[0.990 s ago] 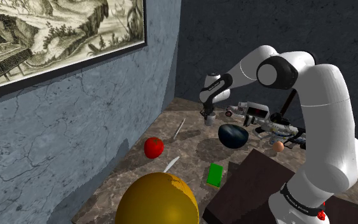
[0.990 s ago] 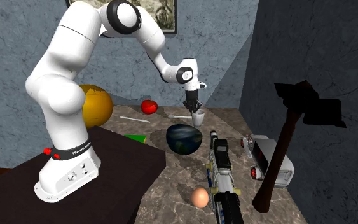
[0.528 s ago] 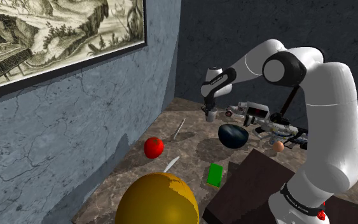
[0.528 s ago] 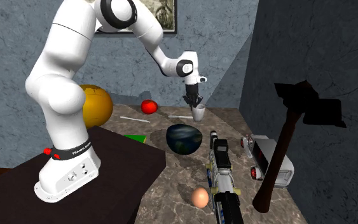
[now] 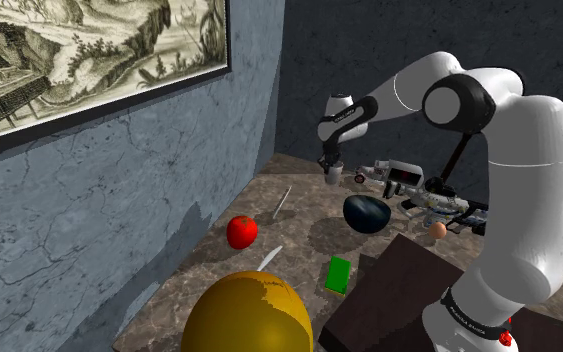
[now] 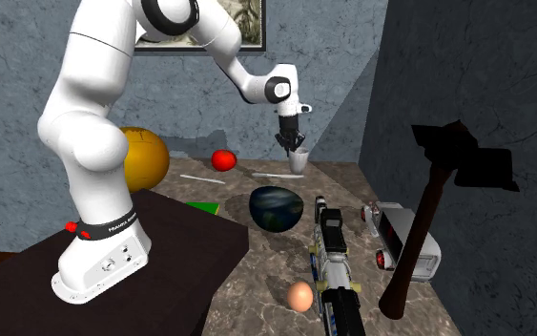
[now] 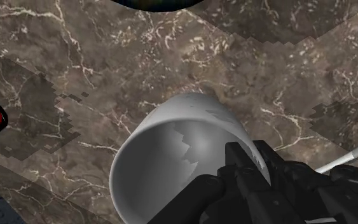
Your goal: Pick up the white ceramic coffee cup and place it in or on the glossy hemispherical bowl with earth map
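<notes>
Tool (image 6: 292,148) closed on the rim of the cup (image 6: 299,164), which hangs just above the far end of the table (image 6: 257,272). Grasp and lift appear done. The carry to the nearby bowl (image 6: 276,208) and the release remain.

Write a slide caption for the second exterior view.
Black gripper clasps the white cup by its rim, beyond the earth-map bowl on the marble table.
</notes>
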Controlling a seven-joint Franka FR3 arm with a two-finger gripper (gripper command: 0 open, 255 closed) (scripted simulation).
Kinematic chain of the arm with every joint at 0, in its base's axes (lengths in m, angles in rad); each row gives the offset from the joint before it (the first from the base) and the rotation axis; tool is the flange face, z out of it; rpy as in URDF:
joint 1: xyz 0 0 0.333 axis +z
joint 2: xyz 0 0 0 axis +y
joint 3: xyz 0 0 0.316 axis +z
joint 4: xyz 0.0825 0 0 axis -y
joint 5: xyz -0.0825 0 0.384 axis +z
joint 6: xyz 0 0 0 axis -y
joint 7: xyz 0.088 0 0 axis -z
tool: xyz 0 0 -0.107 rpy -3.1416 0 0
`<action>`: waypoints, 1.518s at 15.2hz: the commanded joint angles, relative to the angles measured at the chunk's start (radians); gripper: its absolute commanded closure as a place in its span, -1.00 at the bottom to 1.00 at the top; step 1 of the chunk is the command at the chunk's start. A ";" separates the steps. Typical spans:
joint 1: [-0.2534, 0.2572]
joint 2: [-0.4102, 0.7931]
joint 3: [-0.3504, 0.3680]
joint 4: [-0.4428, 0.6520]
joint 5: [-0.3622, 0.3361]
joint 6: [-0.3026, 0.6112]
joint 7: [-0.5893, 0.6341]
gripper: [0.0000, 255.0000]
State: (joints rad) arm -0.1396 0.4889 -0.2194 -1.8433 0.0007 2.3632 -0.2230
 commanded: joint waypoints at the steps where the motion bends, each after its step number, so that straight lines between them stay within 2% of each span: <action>1: 0.002 -0.020 -0.003 0.001 -0.004 -0.021 0.001 1.00; 15: 0.012 -0.119 -0.014 0.051 -0.023 -0.168 0.001 1.00; 23: 0.023 -0.426 -0.048 -0.342 -0.111 -0.074 0.020 1.00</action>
State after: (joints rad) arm -0.1146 0.1091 -0.2619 -2.1399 -0.0966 2.2880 -0.2029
